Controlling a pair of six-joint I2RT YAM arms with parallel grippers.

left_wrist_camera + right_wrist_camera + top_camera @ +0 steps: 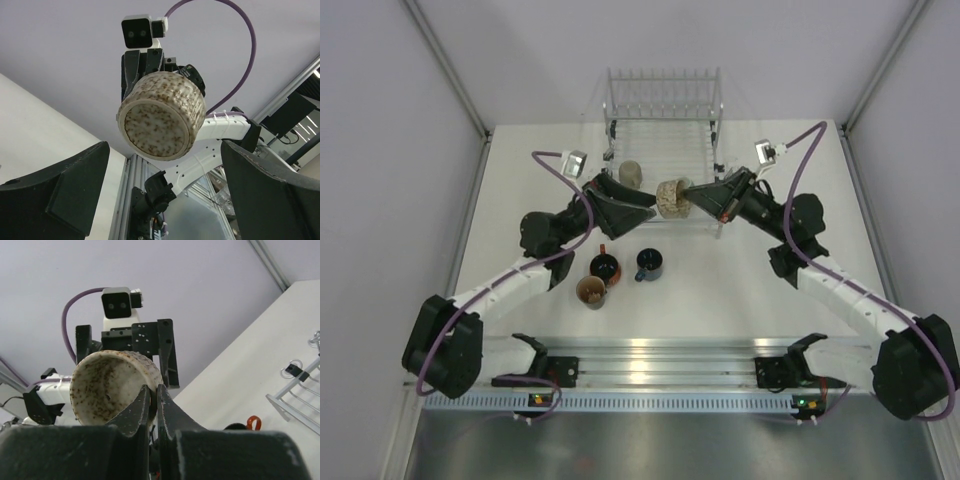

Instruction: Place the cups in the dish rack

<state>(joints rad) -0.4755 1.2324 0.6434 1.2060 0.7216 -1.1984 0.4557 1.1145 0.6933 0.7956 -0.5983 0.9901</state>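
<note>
The right gripper (153, 401) is clamped shut on the rim of a speckled beige mug (107, 385), one finger (141, 412) inside the mouth and the other outside the wall. The mug hangs off the desk (520, 180), tipped on its side, with its mouth turned toward the right gripper and its flat base turned away from it. Just past that base, facing it and apart from it, the left gripper (642, 212) stands with its jaws spread wide, holding nothing; in the left wrist view the mug's base sits between the two dark fingers (55, 195), well above them.

Seen from above, the held mug lies over the near end of the dish rack (663, 130), which stretches away from both grippers to a row of upright tines at its far end. A second beige mug (630, 173) sits in the rack, just beyond the left gripper.

Back toward the arm bases, three mugs stand on the desk: a black mug (604, 266), a dark blue mug (649, 264) beside it, and an orange-brown mug (591, 291) right by the black one.
</note>
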